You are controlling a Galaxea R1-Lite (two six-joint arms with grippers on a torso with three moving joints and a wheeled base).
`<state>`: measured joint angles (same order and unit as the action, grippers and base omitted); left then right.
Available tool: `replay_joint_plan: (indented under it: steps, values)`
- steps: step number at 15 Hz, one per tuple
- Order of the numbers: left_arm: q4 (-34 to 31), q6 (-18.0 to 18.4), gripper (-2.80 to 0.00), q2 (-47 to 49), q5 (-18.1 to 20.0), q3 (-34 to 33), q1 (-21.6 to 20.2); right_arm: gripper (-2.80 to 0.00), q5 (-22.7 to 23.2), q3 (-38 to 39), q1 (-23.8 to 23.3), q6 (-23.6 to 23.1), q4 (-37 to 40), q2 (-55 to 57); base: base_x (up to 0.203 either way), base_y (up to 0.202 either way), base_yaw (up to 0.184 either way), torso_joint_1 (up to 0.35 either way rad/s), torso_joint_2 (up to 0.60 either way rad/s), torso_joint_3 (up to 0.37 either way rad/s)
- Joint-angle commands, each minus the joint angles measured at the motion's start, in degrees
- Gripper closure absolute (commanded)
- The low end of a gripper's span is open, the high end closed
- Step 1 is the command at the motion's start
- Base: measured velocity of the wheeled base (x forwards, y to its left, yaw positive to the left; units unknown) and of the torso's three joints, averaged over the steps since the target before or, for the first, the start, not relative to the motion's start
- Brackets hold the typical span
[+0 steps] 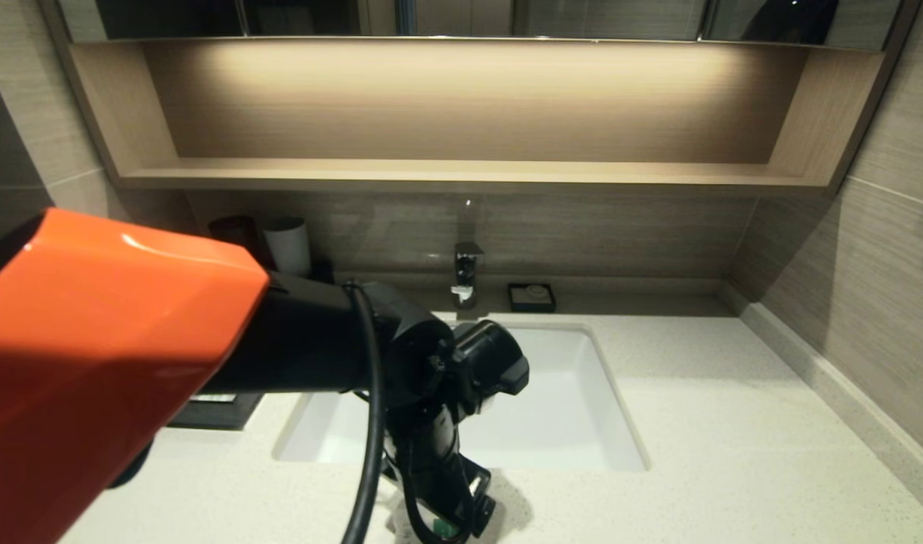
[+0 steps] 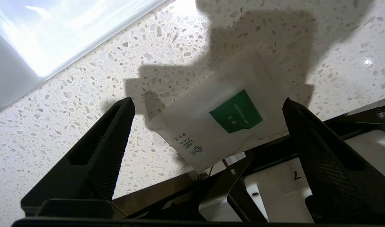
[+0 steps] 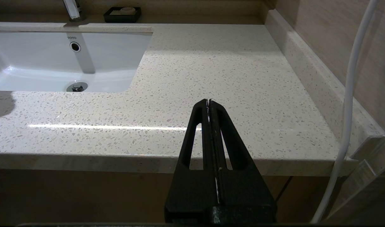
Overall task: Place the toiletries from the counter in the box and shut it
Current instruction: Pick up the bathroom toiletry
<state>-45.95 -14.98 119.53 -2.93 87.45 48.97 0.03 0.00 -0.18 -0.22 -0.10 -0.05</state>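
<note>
Now, left gripper point(image 2: 208, 105): low over the front strip of the table, at about 6 o'clock from the sink; fingers point(image 2: 101, 151) spread wide apart, nothing between them gripped
Left arm: orange and black, reaching in from 9 o'clock across the head view and bending down toward the near edge of the table
Packet point(image 2: 217, 116): small squarish white wrapped one with a green label reading SHOWER CAP; lies flat on the table point(image 2: 69, 104) right at the front edge, in the gap between the two spread fingers but touching neither; the arm's shadow falls over it
Sink point(image 1: 567, 408): white, rectangular, sunk into the middle of the table; tap point(image 1: 467, 276) at 12 o'clock from it
Box point(image 1: 216, 412): black, only a corner shows at 9 o'clock from the sink, the rest hidden behind the left arm; cannot tell whether its drawer is in or out
Soap dish point(image 1: 532, 297): small, black, by the back wall, at 1 o'clock from the sink
Cups point(image 1: 288, 245): one dark and one white, at 11 o'clock by the wall
Right gripper point(image 3: 209, 102): parked off the front edge of the table, on the right side; fingers pressed together, holding nothing
Cable point(image 3: 347, 110): white, hanging beside the right gripper
</note>
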Motion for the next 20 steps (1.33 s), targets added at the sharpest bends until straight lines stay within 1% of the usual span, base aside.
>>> replay_joint_plan:
  steps: [1,4,6,12,16,20]
  values:
    - [-0.3,-0.2,-2.8,0.4,-0.1,-0.3,-0.3,0.0,0.0,0.1,0.0,0.0,0.0,0.0,0.0,0.0,0.0,0.0,0.0,0.0]
    - [-0.3,-0.2,-2.8,0.8,0.2,-0.4,-0.4,0.0,0.1,0.1,0.0,0.0,0.0,0.0,0.0,0.0,0.0,0.0,0.0,0.0]
    - [-0.2,-1.0,-2.8,1.1,0.3,-0.3,-0.5,0.0,0.0,0.1,0.0,0.0,0.0,0.0,0.0,0.0,0.0,0.0,0.0,0.0]
    - [-0.2,-1.5,-2.8,2.0,0.4,-0.4,-0.7,0.0,0.0,0.1,0.0,0.0,0.0,0.0,0.0,0.0,0.0,0.0,0.0,0.0]
    - [-0.1,-2.5,-2.8,2.3,0.4,-0.3,-0.8,0.0,0.0,0.1,0.0,0.0,0.0,0.0,0.0,0.0,0.0,0.0,0.0,0.0]
    - [-0.1,-2.6,-2.8,2.5,0.4,-0.3,-0.8,0.0,0.0,0.1,0.0,0.0,0.0,0.0,0.0,0.0,0.0,0.0,0.0,0.0]
